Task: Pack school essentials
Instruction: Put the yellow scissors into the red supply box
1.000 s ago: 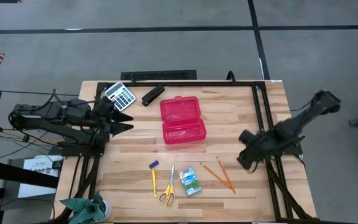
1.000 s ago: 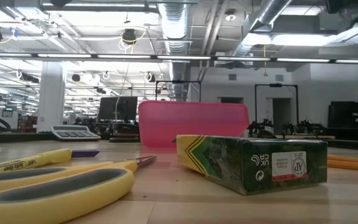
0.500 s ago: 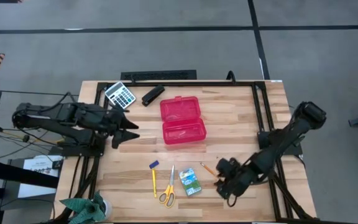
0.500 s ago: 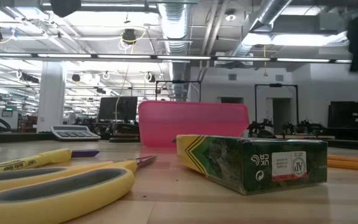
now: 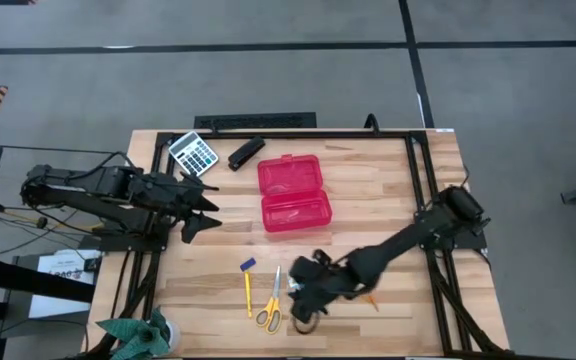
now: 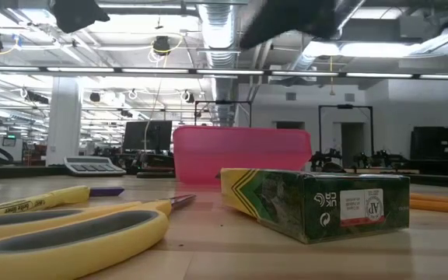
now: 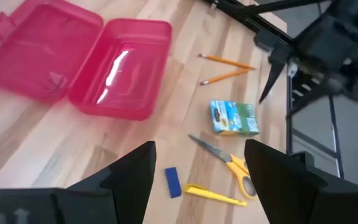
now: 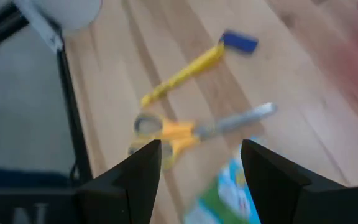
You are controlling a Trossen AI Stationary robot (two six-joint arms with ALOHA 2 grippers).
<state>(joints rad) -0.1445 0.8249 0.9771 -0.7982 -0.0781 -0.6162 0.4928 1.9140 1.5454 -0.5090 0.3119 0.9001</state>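
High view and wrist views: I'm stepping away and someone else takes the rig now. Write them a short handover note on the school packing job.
Left gripper: open, empty, hovering left of the open pink plastic pencil case.
Right gripper: open, empty, over the green-and-white packet at the table's front.
On the wooden table, in front of the case: yellow-handled scissors, yellow pen, small blue piece, two orange pencils.
Grey calculator and black stapler lie at the back.
Done: case open, nothing packed.
Left: move every item into the case; probably the scissors first.
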